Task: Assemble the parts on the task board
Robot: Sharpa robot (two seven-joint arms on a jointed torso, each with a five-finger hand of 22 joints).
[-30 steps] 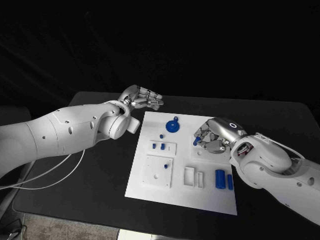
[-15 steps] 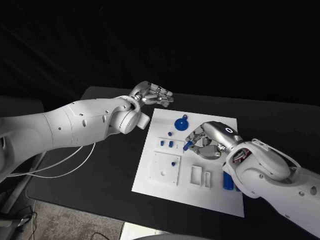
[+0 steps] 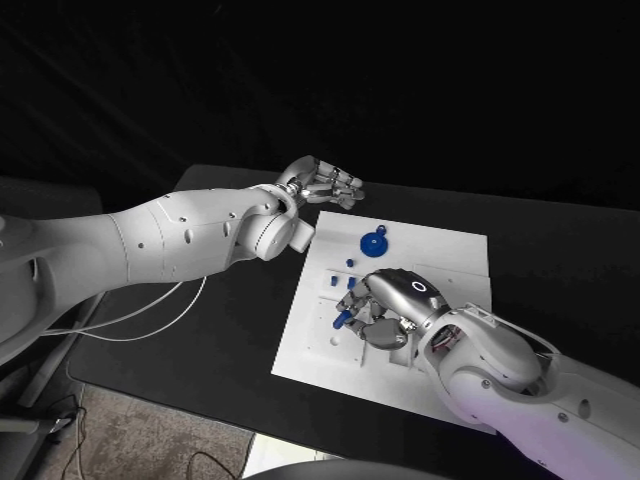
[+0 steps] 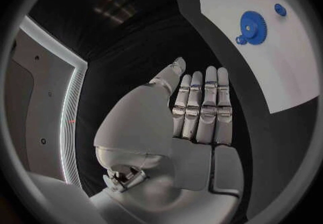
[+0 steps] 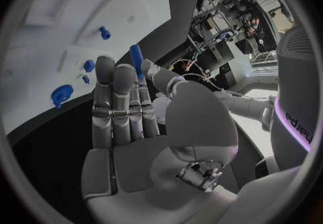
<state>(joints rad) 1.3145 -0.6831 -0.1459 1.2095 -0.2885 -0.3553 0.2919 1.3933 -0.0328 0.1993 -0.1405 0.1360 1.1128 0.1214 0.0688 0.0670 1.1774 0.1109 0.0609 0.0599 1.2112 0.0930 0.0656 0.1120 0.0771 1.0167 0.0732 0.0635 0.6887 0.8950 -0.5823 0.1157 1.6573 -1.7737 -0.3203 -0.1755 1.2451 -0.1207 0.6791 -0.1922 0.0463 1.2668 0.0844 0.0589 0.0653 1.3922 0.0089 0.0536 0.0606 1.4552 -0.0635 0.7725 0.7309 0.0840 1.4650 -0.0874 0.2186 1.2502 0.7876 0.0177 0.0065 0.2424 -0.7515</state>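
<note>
The white task board [image 3: 450, 250] lies in the middle of the black table. My right hand [image 3: 388, 305] hovers over the board's near middle and pinches a short blue peg [image 3: 343, 319] between thumb and a finger; the right wrist view has the same peg [image 5: 137, 60] upright at the fingertips. A blue gear [image 3: 374, 241] sits near the board's far end, also seen as a gear [image 4: 253, 25] in the left wrist view. Two small blue pegs [image 3: 340, 283] stand left of the right hand. My left hand [image 3: 320, 183] floats off the board's far-left corner, fingers straight, holding nothing.
A white cable [image 3: 147, 320] loops across the table's left side under my left arm. The table's near-left edge [image 3: 162, 395] drops to the floor. Bare black table [image 3: 565, 250] lies right of the board. A smaller blue gear [image 4: 280, 9] lies beside the large one.
The camera has shifted. My right hand has carried the blue peg from the board's right side toward its near-left part. My left hand stays by the far-left corner.
</note>
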